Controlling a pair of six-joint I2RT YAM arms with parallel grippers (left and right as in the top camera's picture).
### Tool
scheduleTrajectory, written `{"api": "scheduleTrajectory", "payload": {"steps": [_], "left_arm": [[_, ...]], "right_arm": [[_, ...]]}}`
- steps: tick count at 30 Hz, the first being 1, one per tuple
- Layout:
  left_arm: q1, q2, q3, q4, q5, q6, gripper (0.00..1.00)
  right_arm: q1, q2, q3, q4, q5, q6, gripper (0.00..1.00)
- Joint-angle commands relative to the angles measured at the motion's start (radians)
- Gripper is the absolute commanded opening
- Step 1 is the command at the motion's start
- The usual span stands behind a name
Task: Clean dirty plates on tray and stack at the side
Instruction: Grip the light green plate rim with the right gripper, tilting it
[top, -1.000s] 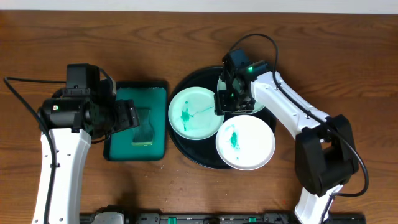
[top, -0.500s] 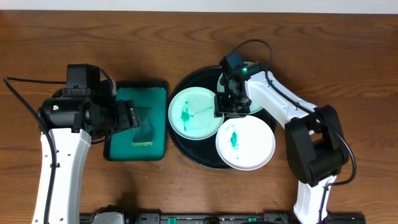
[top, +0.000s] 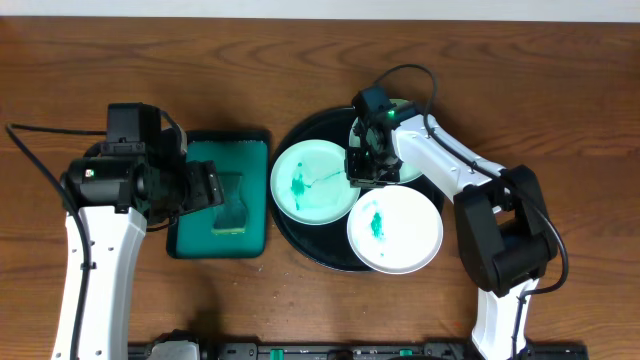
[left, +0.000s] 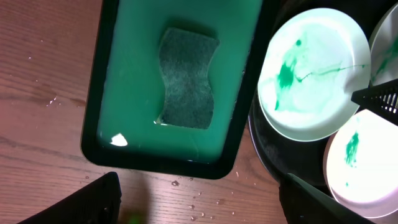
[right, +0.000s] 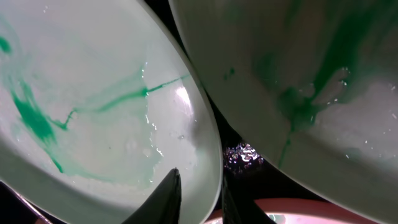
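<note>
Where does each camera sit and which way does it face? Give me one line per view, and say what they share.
Overhead: fixed above the table, facing straight down; shows left arm, right arm, black tray, green tray.
Left wrist: on the left arm, facing down at the sponge; open claw fingers edge the bottom.
Right wrist: close above the smeared plate; its claw fingers sit either side of the rim.
Shared: all three show that smeared plate.

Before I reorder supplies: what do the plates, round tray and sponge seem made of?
The plates look glossy white, perhaps glazed ceramic or melamine, with wet highlights. The round tray is shiny black, probably plastic. The sponge is a matte green fibrous pad.
</note>
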Motion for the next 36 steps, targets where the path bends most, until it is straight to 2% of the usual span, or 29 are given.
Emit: {"api": "scheduleTrajectory", "payload": {"steps": [1, 7, 20, 21, 22, 23, 24, 26, 29, 36], "left_arm": [[0.002, 0.004, 0.021, -0.003, -0.010, -0.010, 0.82], [0.002, 0.004, 0.021, -0.003, -0.010, -0.010, 0.82], [0.002, 0.004, 0.021, -0.003, -0.010, -0.010, 0.82], [0.002, 0.004, 0.021, -0.003, -0.010, -0.009, 0.75], [0.002, 0.004, 0.021, 0.000, -0.011, -0.009, 0.55], [0.002, 0.004, 0.021, 0.006, -0.011, -0.009, 0.44], [0.002, 0.004, 0.021, 0.011, -0.014, -0.009, 0.40], [0.002, 0.005, 0.021, 0.021, -0.016, -0.009, 0.41], [0.002, 0.013, 0.021, 0.032, -0.043, -0.010, 0.53], [0.002, 0.085, -0.003, 0.059, -0.074, -0.010, 0.53]], "right_arm": [[0.008, 0.011, -0.005, 0.006, 0.008, 0.011, 0.19], [0.008, 0.011, -0.039, 0.040, 0.011, 0.021, 0.01], [0.008, 0.011, -0.125, 0.106, 0.011, 0.035, 0.01], [0.008, 0.011, -0.125, 0.105, 0.011, 0.032, 0.01], [0.008, 0.011, -0.125, 0.104, 0.011, 0.032, 0.01], [0.008, 0.011, -0.125, 0.103, 0.011, 0.032, 0.01], [0.008, 0.011, -0.125, 0.101, 0.011, 0.032, 0.01], [0.008, 0.011, -0.125, 0.098, 0.011, 0.032, 0.01], [0.008, 0.011, -0.125, 0.092, 0.011, 0.032, 0.01], [0.008, 0.011, -0.125, 0.076, 0.011, 0.024, 0.01]]}}
